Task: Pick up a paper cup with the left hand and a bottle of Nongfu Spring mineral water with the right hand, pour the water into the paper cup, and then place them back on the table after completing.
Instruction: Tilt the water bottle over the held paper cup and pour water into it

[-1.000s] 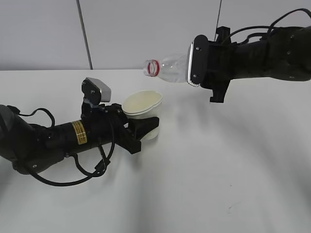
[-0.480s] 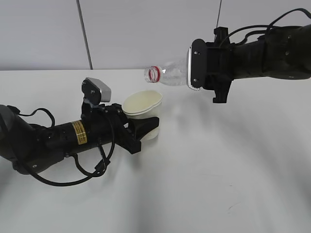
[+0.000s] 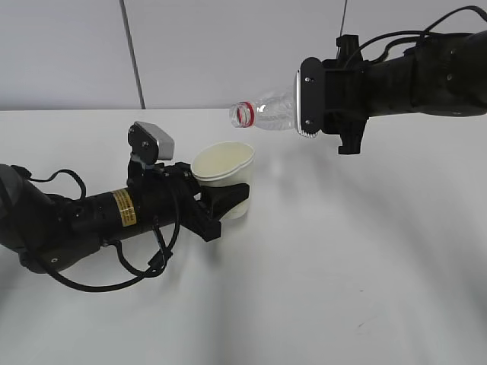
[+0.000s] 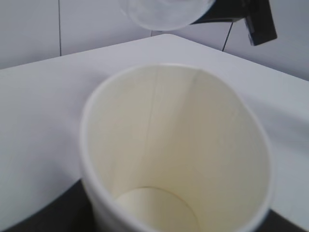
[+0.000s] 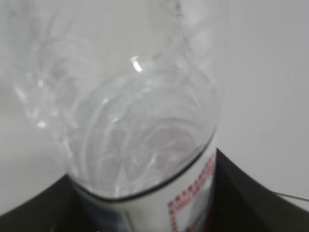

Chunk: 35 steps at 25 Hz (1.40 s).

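Observation:
The left hand, a black arm with a yellow sticker (image 3: 122, 209), lies low over the table (image 3: 342, 251); its gripper (image 3: 221, 205) is shut on the white paper cup (image 3: 223, 179), whose mouth faces up. In the left wrist view the cup (image 4: 174, 145) fills the frame and looks empty. The right hand's gripper (image 3: 319, 106) is shut on the clear bottle (image 3: 266, 114), held almost level in the air. Its red-ringed mouth (image 3: 242, 114) points left, above and slightly right of the cup. The right wrist view shows the bottle (image 5: 140, 125) with its white and red label (image 5: 193, 198). I cannot make out water.
A grey wall with a vertical seam (image 3: 131, 53) rises behind the table. A small dark scuff (image 3: 361, 325) marks the tabletop at the front right. Loose black cables (image 3: 114, 277) trail from the left arm onto the table.
The right gripper has lifted slightly and tipped the bottle a little further mouth-down, its mouth moving a little right. The left arm and the cup have not moved.

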{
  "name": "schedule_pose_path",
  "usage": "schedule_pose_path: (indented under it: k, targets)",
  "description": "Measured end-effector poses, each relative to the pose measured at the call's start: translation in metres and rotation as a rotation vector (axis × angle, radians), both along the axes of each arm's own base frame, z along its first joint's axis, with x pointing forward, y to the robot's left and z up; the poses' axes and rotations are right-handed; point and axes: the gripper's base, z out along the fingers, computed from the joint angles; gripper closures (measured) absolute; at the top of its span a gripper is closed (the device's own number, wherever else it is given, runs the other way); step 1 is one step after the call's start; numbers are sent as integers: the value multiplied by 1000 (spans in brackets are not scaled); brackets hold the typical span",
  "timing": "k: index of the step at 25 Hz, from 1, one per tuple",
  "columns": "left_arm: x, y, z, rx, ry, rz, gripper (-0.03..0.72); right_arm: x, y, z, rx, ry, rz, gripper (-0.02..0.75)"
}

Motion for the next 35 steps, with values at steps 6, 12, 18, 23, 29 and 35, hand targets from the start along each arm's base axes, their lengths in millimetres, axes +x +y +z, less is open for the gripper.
schedule_pose_path:
  k: [6,12,18,23,29,35]
  targets:
    - [0,0,0,0,0,-1,321,0,1,0,-43,-8,8,319]
    - [0,0,0,1,0,-2,321,-3,11,1,-87,-15,34,319]
    - [0,0,0,1,0,-3,321,-3,12,1,-105,-21,43,321]
    - [0,0,0,2,-1,-4,322,-3,12,1,-112,-22,42,322]
    - [0,0,0,3,0,-5,321,-3,12,1,-117,-23,37,322]
    - [0,0,0,3,0,-5,321,-3,12,1,-117,-23,37,322]
